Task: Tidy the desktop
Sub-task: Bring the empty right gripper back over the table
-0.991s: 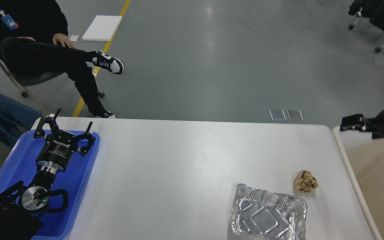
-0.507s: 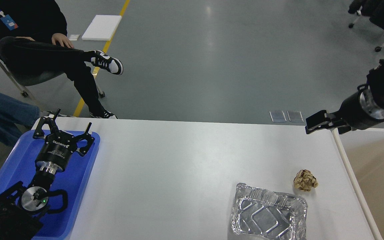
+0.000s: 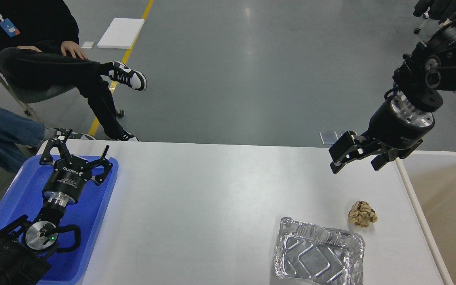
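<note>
Grippers first: at the lower left of the frame the left gripper hovers over the blue tray with its fingers spread wide and nothing between them; at the upper right the right gripper hangs above the far right part of the desktop, its jaws parted and empty.

Nearest the bottom edge, right of centre, lies a crumpled foil tray, thin-walled and dented. Just beyond it, toward the right, sits a small brown paper wad, close to the foil but apart from it. The beige bin with its white rim runs down the right edge of the frame, just beside the table.

Risks, as I judge them: the wad is light and lumpy, so a descent slightly off centre could nudge it aside or roll it toward the foil instead of catching it. A finger coming down too near the foil could clip its rim and drag or flip it. A weak pinch might drop the wad short of the bin, back on the table or over the edge.

The desktop itself is a broad matte white slab with rounded corners, filling the lower half of the frame, smooth and unmarked between the blue tray and the two scraps.
</note>
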